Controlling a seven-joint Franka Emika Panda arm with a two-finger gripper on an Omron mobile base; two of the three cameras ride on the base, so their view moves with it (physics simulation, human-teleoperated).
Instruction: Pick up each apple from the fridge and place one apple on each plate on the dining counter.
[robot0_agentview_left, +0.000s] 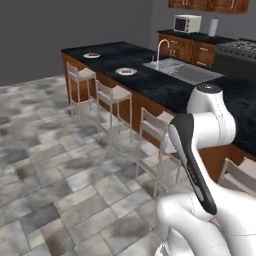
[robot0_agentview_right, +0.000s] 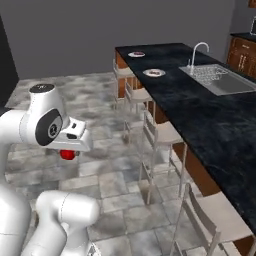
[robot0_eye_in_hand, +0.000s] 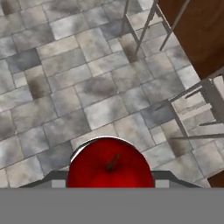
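Observation:
A deep red apple (robot0_eye_in_hand: 109, 168) sits between the fingers of my gripper (robot0_eye_in_hand: 110, 183), which is shut on it, above the grey tiled floor. From the right base view the apple (robot0_agentview_right: 67, 154) peeks out under the white hand, my gripper (robot0_agentview_right: 68, 151) held low beside the arm. The dining counter (robot0_agentview_left: 165, 87) (robot0_agentview_right: 200, 115) with its black marbled top stretches ahead. Two white plates stand on its far end: one (robot0_agentview_left: 91, 55) (robot0_agentview_right: 136, 54) at the far corner, the other (robot0_agentview_left: 126, 71) (robot0_agentview_right: 154, 73) closer to the sink. Both have a dark centre I cannot make out. The fridge is out of view.
Several white stools (robot0_agentview_left: 114, 95) (robot0_agentview_right: 162, 132) line the counter's floor side; their legs (robot0_eye_in_hand: 188, 96) show close to the hand. A steel sink (robot0_agentview_left: 182, 70) (robot0_agentview_right: 225, 80) with a faucet is set in the top. A microwave (robot0_agentview_left: 187, 22) and stove (robot0_agentview_left: 240, 47) stand at the back wall.

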